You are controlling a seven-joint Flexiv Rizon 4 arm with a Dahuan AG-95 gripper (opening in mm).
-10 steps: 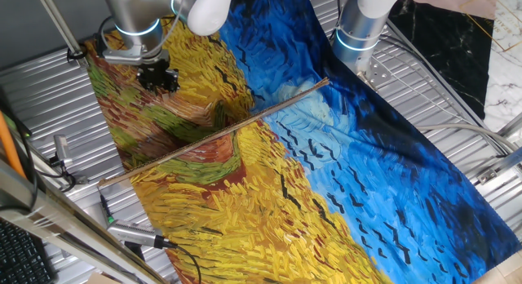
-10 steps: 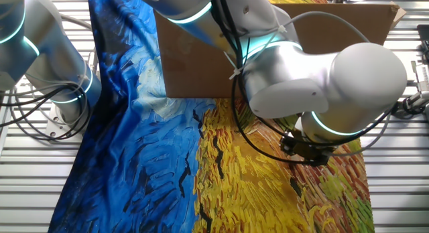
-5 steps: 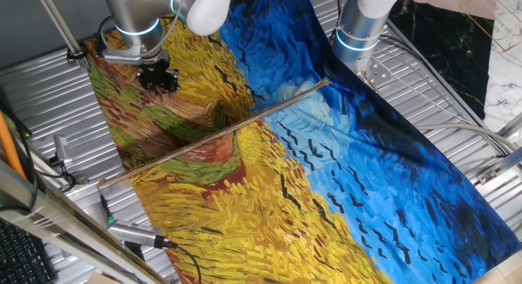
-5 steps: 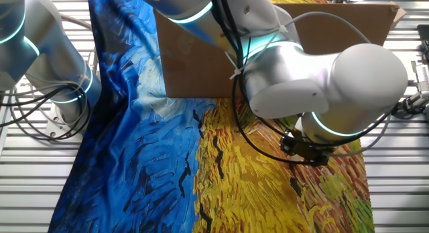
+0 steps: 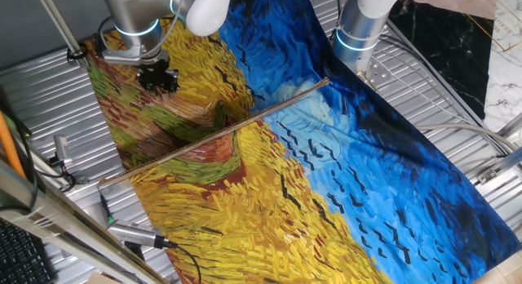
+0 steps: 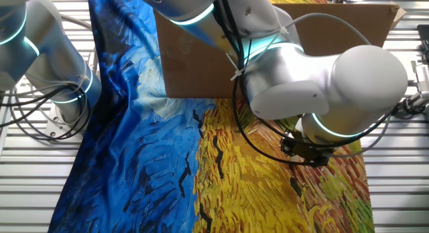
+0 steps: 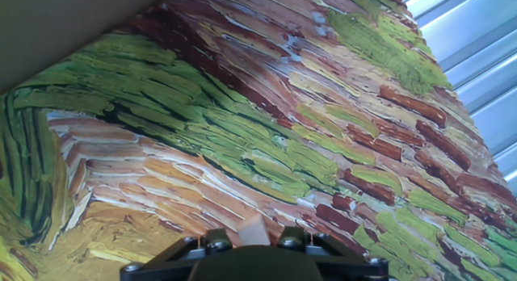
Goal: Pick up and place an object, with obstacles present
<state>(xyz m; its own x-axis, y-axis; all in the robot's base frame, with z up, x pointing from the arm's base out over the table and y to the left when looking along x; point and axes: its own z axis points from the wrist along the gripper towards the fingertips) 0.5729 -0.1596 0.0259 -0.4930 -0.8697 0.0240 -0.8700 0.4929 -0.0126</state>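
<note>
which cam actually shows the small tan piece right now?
Hand view. The tan piece shows at the bottom edge, just above the gripper housing, against the painted cloth. In one fixed view only the gripper is visible, no piece. In the other, the arm hides that spot.

- One fixed view: set high beyond one long edge of the bench point(image 5: 49, 88), looking down across the painted cloth point(image 5: 326, 186); the arm point(image 5: 134, 23) works near the far left corner.
- The other fixed view: opposite side, closer, arm point(image 6: 322, 79) large in the foreground, cardboard wall point(image 6: 194, 59) behind.
- Hand view: very near the cloth point(image 7: 242, 152), looking along the fingers.
- All views share the cloth's yellow-brown end.
</note>
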